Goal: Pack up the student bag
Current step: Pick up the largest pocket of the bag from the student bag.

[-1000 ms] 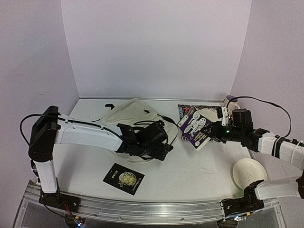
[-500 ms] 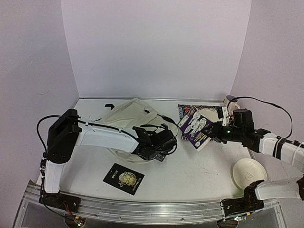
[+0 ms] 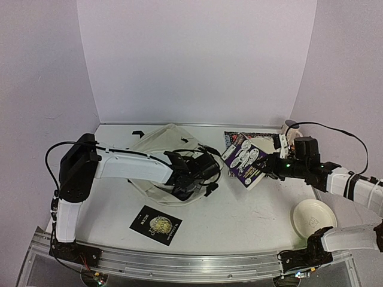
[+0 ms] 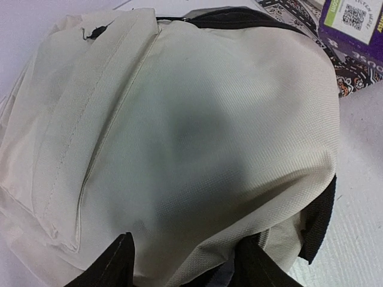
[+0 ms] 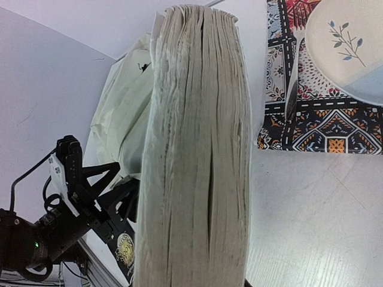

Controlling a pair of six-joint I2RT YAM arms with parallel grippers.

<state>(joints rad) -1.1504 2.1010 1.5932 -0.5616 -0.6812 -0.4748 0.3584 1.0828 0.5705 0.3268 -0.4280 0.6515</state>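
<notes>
- Left gripper (image 4: 190, 263) sits low over the near side of the student bag (image 3: 160, 143). Its fingers (image 4: 116, 266) stand apart with a bulge of cream cloth between them. I cannot tell whether they pinch that cloth or only press on it.
- Right gripper (image 3: 268, 169) is clamped on a thick book (image 3: 244, 158) with a purple cover. It holds the book off the table, tilted, just right of the bag. In the wrist view the page edges fill the middle and hide the fingers.
- The student bag lies flat at the middle of the table (image 3: 251, 215), toward the far side, with black zipper lines and a black strap along its right edge.
- A patterned mat (image 3: 230, 136) lies at the far right, partly behind the book, with a leaf-sprig plate (image 5: 353, 48) on it.
- A plain white plate (image 3: 313, 217) sits near right, well apart from the bag.
- A black card with a gold emblem (image 3: 156, 225) lies near the bag's near edge.
</notes>
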